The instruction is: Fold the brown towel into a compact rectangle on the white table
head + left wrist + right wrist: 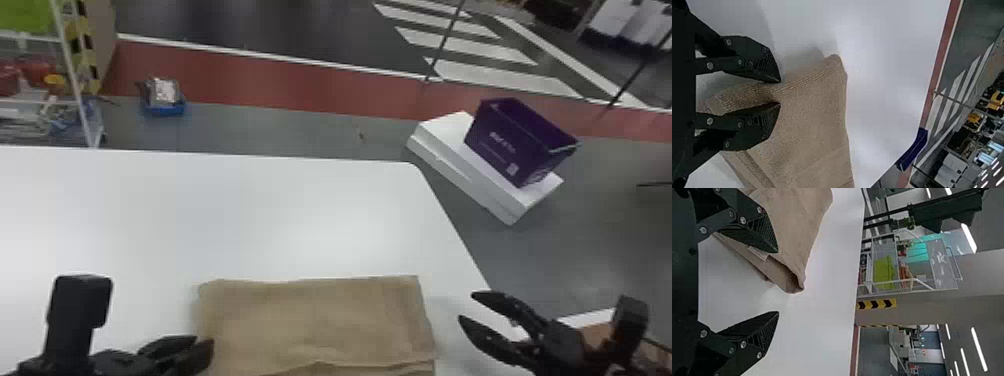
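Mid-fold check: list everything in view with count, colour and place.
towel: 1, brown, folded, at the table's near edge
table: 1, white, under the towel
purple box: 1, purple, on the white box
white box: 1, white, on the floor beyond the table's right side
tray: 1, blue, on the floor past the table
rack: 1, white-framed, far left
floor: 1, grey, with red band and white stripes
left gripper: 1, black, pinching the towel's left side
right gripper: 1, black, open, right of the towel

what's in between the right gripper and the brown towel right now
Just a narrow bare stretch of the white table, lightly shadowed, separates the right gripper from the brown towel in the head view.
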